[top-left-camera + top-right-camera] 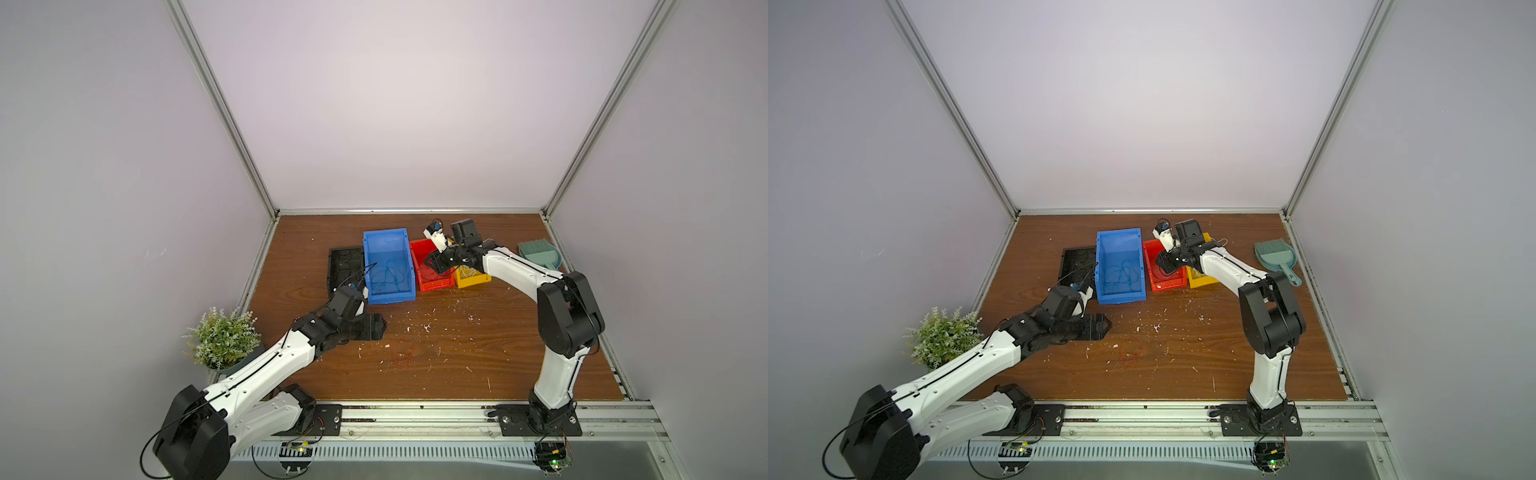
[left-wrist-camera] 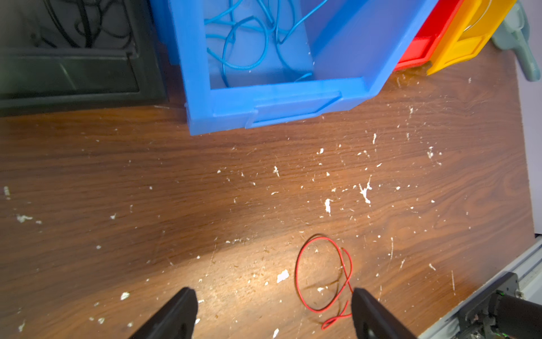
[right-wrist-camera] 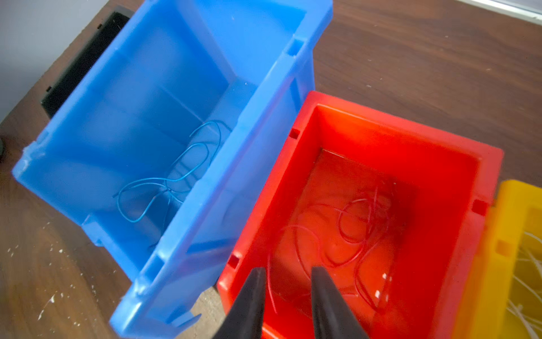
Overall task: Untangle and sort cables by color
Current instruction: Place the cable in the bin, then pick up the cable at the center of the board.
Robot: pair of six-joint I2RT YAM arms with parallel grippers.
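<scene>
Our left hand (image 1: 377, 327) stood over the tabletop (image 1: 498, 353), its two fingers (image 2: 176, 317) spread wide with nothing between them. The loose red cable (image 1: 403, 351) lay coiled on the bare wood at about four o'clock from that hand in both top views. In the left wrist view one of its loops (image 2: 322, 273) ran just beside a finger, and we could not tell whether they touched.

Our right hand (image 1: 430, 262) hung over the red bin (image 1: 436, 286), its fingers (image 3: 252, 299) parted by a narrow gap. A red strand showed in that gap, which was far wider than the strand. Below it the red cables (image 3: 352, 234) lay looped on the bin's floor.

The bins stood in a row toward twelve o'clock on the tabletop. The black bin (image 1: 331, 270) was at the nine o'clock end, then came the blue bin (image 1: 392, 297) and the red bin, with the yellow bin (image 1: 473, 282) at the three o'clock end. The blue cables (image 1: 388, 276) lay tangled in the blue bin, the black cables (image 2: 82, 26) in the black bin, and the white cables (image 3: 528, 264) in the yellow bin. White flecks (image 2: 365, 190) were scattered over the wood between our hands.
</scene>
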